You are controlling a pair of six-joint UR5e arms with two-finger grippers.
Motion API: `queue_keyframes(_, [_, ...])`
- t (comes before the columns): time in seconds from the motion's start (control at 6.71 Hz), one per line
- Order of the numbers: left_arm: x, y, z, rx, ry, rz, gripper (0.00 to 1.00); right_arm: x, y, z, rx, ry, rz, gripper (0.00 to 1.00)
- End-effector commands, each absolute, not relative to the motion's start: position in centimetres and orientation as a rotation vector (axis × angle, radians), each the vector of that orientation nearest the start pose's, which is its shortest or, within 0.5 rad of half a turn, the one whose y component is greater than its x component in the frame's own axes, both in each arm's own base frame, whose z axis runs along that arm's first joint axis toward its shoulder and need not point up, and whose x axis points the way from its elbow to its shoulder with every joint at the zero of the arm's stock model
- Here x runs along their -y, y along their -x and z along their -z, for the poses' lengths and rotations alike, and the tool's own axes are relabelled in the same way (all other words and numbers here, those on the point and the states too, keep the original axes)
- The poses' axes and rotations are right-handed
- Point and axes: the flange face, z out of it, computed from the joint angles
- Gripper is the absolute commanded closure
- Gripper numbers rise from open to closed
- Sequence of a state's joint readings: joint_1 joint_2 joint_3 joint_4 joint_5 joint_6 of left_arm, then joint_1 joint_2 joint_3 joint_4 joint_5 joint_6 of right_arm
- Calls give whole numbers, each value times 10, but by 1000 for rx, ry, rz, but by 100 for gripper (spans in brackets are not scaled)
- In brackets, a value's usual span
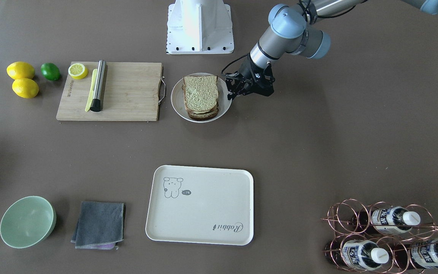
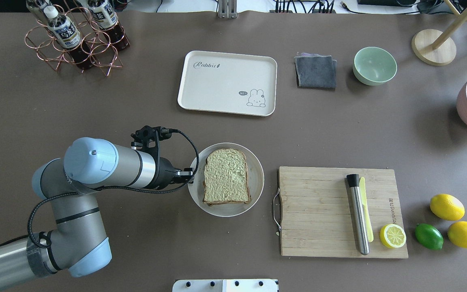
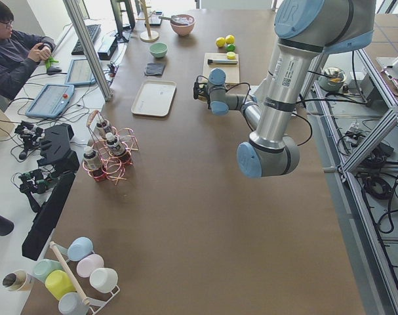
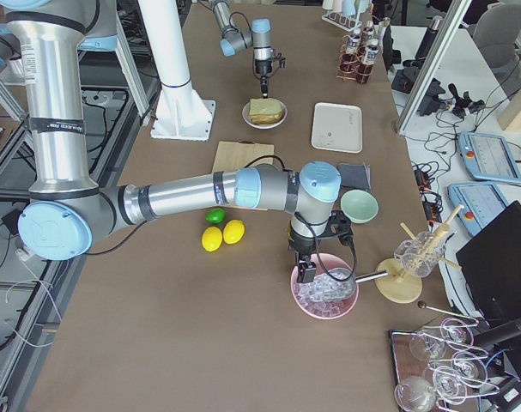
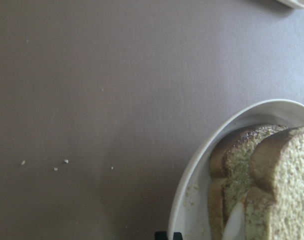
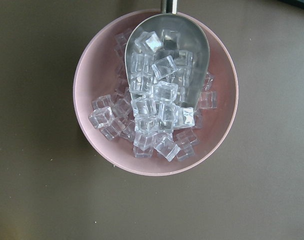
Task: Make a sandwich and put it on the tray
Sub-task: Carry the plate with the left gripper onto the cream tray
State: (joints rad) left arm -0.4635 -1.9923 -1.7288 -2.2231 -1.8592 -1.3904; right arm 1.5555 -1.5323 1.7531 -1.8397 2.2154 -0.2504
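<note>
Sandwich [image 2: 226, 176] sits stacked on the plate [image 2: 258, 178], well apart from the far tray [image 2: 225, 81]; left gripper [image 2: 189, 173], jaws closed, is at the plate's left rim, so an edge grasp may tilt the plate and slide the sandwich off.

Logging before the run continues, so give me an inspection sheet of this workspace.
Surface: brown table, a few crumbs.
Job's things: sandwich stacked on white plate; tray bears nothing.
Clutter: cutting board, lemons, lime, green bowl, grey cloth, bottle rack, ice bowl.
Grippers: left gripper at the plate's rim; right gripper over the ice bowl; left jaws closed, right jaws unclear.
Cables: black cable looping off the left wrist.
Surroundings: operator seated at a side desk.
</note>
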Motion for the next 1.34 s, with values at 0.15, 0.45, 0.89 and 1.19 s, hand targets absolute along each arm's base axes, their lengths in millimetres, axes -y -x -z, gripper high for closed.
queue_keyframes(0.15, [458, -488, -232, -1218, -136, 137, 100, 492, -66, -592, 648, -19, 238, 0])
queue_keyframes(0.45, [535, -490, -227, -1167, -171, 194, 100, 491, -66, -592, 648, -17, 238, 0])
queue_keyframes(0.89, [632, -493, -237, -1111, -178, 222, 100, 491, -66, -592, 648, -17, 238, 0])
queue_keyframes(1.19, [659, -510, -241, -1073, -187, 254, 100, 491, -66, -592, 648, -17, 238, 0])
